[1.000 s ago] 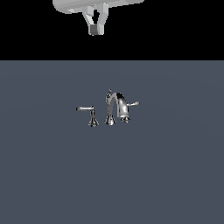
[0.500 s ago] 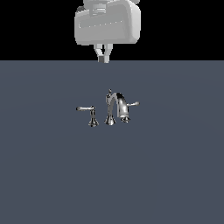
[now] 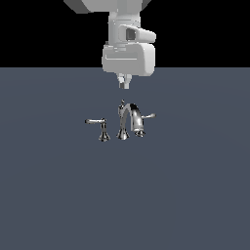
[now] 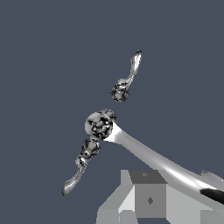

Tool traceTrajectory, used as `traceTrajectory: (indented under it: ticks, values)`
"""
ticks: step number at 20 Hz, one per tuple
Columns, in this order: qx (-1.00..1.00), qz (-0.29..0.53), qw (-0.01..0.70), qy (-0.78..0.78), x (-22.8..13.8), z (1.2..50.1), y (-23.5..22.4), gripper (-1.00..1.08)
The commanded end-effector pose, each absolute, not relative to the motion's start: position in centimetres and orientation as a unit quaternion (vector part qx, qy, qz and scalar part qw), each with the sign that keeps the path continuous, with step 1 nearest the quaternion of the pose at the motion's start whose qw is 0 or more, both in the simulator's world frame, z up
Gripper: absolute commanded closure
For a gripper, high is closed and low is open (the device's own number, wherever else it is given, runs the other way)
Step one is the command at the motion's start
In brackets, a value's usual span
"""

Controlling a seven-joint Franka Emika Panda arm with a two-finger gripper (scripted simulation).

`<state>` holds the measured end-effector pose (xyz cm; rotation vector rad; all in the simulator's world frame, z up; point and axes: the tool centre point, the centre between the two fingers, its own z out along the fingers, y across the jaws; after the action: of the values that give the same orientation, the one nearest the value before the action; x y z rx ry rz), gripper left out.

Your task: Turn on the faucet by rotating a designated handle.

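- Chrome all over, the faucet (image 3: pixel 123 123) is a small three-piece set standing a little above the centre of the exterior view, on a flat slate-grey floor (image 3: pixel 58 195).
- Its tall spout (image 3: pixel 131 113) rises from a flared base, arches over and curves down toward the exterior view's right.
- Close against that curved-down end stands the handle (image 3: pixel 146 117), a short lever with a pale tip pointing to the exterior view's right.
- A longer lever (image 3: pixel 95 121) sits apart on its own flared post at the exterior view's left, pointing left.
- In the wrist view the spout (image 4: pixel 144 151) shows as a bright streak running from a rounded knob, the lever beside that knob and the handle further apart.
- The gripper (image 3: pixel 124 82) hangs below the white arm (image 3: pixel 128 46), above the spout and not touching it.
- Its fingers look close together and hold nothing; how far they are parted I cannot tell.
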<state>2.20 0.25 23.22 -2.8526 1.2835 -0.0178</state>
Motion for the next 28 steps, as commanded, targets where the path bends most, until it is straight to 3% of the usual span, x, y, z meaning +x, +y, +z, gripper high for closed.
traceTrajectory:
  ticks: [1, 15, 28]
  values:
    - [-0.901, -0.006, 0.006, 0.433, 3.7, 21.7, -0.5, 1.08]
    - [-0.832, -0.003, 0.000, 0.554, 11.2, 13.3, -6.4, 1.08]
    - [-0.795, 0.000, 0.000, 0.607, 14.1, 9.6, -9.8, 1.08]
